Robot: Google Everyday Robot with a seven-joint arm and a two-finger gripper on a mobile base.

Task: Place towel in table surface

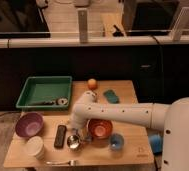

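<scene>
Cannot tell the grip of the white rounded gripper (76, 131), low above the pale-grained rectangular wooden table surface (130, 145). Just beneath it, a small shiny metal cup (73, 142); to its right, a glossy round orange bowl (100, 128). Farther back and right, flat on the wood, a small teal rectangular towel (111, 95).

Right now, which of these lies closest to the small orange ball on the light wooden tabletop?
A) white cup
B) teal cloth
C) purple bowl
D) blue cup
B: the teal cloth lies just right of the orange ball, while the gripper is nearer the front, by the orange-red bowl.
</scene>
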